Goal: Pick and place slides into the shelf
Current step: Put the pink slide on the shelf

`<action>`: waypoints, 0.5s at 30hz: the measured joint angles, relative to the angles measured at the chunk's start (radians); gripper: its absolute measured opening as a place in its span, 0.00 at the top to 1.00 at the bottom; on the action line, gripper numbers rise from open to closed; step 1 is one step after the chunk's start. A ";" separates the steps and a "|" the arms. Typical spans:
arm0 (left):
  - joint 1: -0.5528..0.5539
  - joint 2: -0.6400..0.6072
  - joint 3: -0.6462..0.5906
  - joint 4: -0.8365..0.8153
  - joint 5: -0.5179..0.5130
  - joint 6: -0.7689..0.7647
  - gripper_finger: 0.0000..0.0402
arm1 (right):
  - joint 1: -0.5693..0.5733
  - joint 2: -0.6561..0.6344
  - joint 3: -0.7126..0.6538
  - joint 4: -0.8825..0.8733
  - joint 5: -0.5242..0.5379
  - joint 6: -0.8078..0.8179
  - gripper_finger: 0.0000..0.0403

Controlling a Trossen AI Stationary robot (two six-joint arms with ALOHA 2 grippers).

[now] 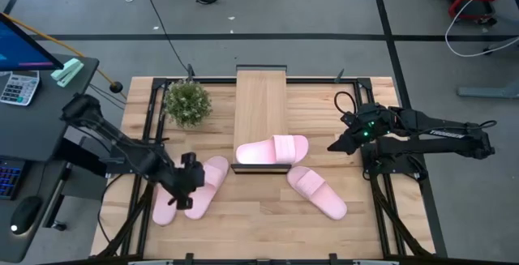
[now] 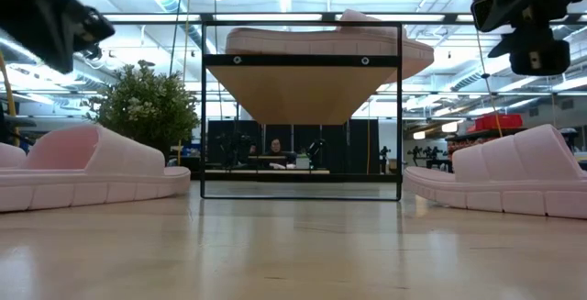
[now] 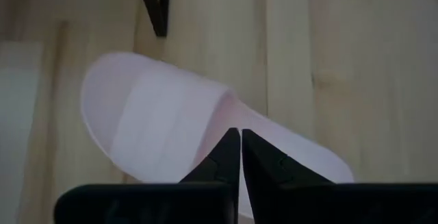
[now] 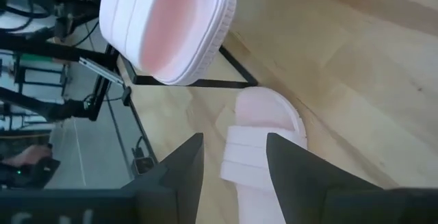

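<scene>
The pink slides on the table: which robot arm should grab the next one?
Probably the left. Its pincer hangs right over the two slides on its side, fingers shut. The right pincer is open but stands off from the single slide. One slide already lies on the shelf.
</scene>
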 joint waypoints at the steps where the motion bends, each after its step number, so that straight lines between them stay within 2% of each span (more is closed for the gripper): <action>1: -0.002 0.019 0.000 0.004 0.000 -0.003 0.93 | 0.000 0.000 0.000 0.000 0.000 -0.010 0.59; 9: -0.047 0.114 0.008 -0.014 -0.010 -0.080 0.98 | 0.000 0.000 0.000 -0.001 -0.002 -0.035 0.59; 15: -0.091 0.145 0.136 -0.228 -0.195 -0.104 0.98 | 0.000 0.000 0.000 0.000 0.026 -0.016 0.59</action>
